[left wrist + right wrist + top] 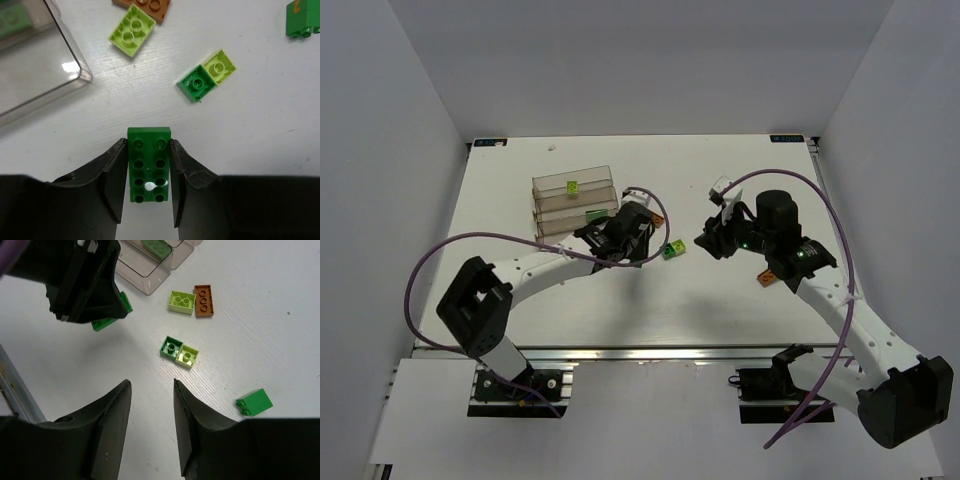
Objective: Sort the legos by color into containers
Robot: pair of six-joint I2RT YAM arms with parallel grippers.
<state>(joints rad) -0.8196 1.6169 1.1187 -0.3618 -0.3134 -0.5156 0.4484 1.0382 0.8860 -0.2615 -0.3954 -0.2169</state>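
1. Legos: one dark green eight-stud brick (149,165) sits at the lower centre of the left wrist view. The left gripper (149,145) is clamped on its two long sides.
2. Loose bricks lie on the white table (250,150) above the held brick:
   - joined green-and-lime pair (206,75), centre right;
   - lime six-stud brick (132,30), top centre;
   - orange brick (145,6), at the top edge, just beside the lime one;
   - dark green block (302,19), upper right corner.
3. Containers (35,60): the clear bins occupy the upper left of the left wrist view. In the top view the cluster stands at the upper left of the table. It holds a lime brick in a rear bin (572,186) and a green brick in a nearer bin (595,214).
4. The right gripper (151,385) is at the bottom centre of the right wrist view. Its fingers stand apart with nothing between them, over bare table.
5. A second orange brick (767,278) lies just beside the right arm, right of centre in the top view.
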